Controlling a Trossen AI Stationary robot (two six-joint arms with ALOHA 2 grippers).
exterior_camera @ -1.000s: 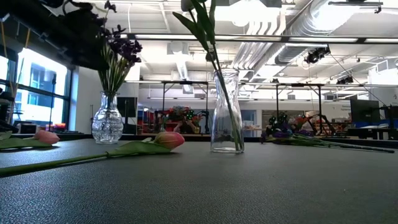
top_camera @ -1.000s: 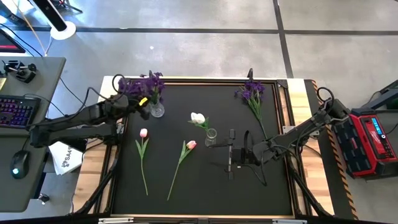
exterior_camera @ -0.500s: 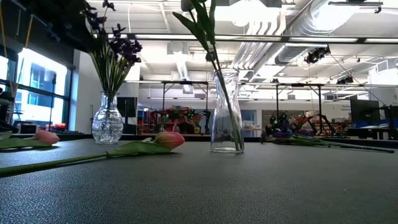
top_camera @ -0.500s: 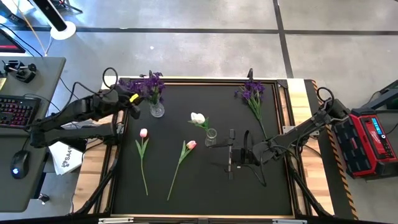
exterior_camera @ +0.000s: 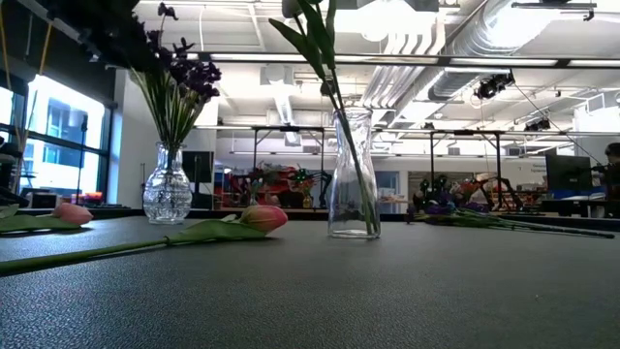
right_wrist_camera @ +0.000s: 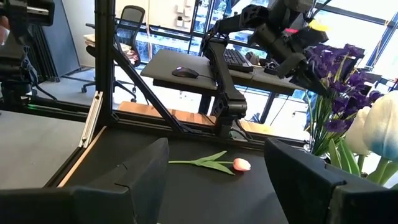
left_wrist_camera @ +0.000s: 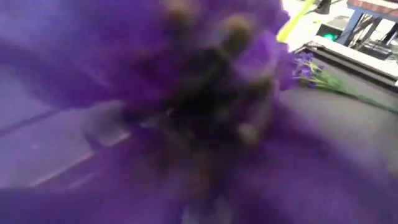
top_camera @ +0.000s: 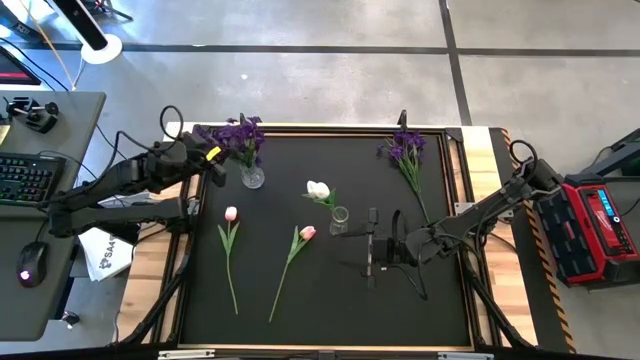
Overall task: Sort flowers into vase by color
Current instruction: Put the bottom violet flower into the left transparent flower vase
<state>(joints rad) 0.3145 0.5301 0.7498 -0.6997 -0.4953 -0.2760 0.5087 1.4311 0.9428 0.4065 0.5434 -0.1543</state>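
Two pink tulips (top_camera: 229,214) at 7 o'clock, flat on the counter (top_camera: 300,290), unsorted. White tulip (top_camera: 318,189) sits in centre vase (top_camera: 340,220); right end effector (top_camera: 372,245) beside it, released, empty. One purple stem (top_camera: 408,160) loose at 1. Purple bunch (top_camera: 240,138) in round vase (top_camera: 252,177) at 11; left end effector (top_camera: 212,165) alongside, grip state unclear. I judge it roughly half done.

— Where did the vases stand?
— One vase (top_camera: 252,178) stood at the bench's (top_camera: 320,290) back left, the other vase (top_camera: 340,220) mid-bench.
— And the flowers?
— Two tulips (top_camera: 229,235) lay left of centre, a bunch (top_camera: 408,160) lay back right.
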